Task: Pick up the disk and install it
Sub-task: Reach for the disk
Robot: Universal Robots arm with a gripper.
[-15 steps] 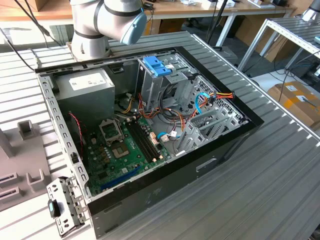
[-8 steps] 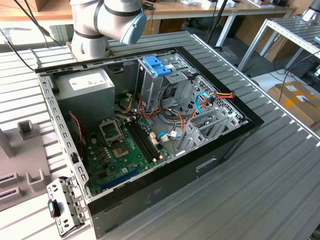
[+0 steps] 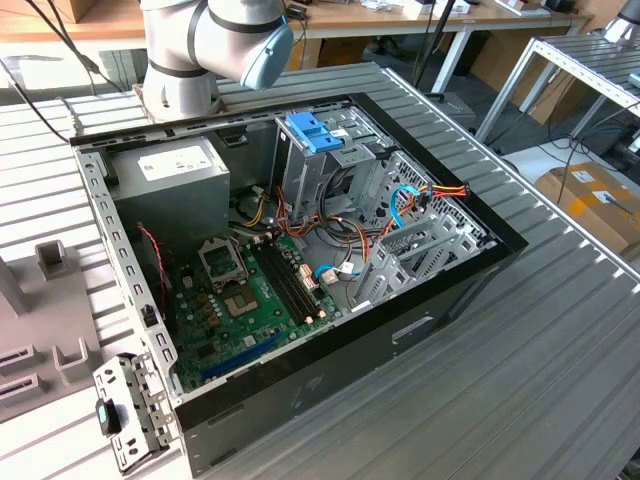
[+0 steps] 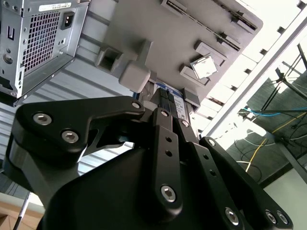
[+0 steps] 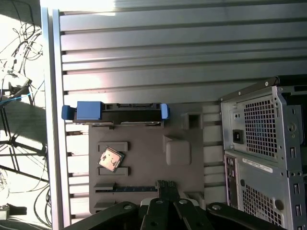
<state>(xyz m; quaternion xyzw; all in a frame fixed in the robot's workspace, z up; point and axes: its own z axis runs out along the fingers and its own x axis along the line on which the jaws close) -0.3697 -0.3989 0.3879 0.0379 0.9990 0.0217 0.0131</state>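
A grey holder plate (image 5: 144, 139) lies right under the gripper (image 5: 165, 188), on a ribbed metal table (image 5: 168, 48). A square silver chip (image 5: 111, 159) sits in one of its pockets, near the gripper. The open computer case (image 3: 430, 310) (green board (image 3: 240, 300), power box (image 3: 165, 175) and loose cables (image 3: 440, 190) inside) stands beside the plate, farther from the gripper.

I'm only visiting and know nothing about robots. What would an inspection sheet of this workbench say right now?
Surface: ribbed metal table carrying an open computer case and a grey holder plate.
Job's things: the disk, blue-railed, stands on edge in the holder plate, not yet picked up.
Clutter: a small square chip on the plate; a grey power-supply box inside the case.
Gripper: the gripper hangs over the plate, apart from the disk.
Cables: coloured wires inside the case; loose cables on the floor.
Surroundings: wooden bench, cardboard box.
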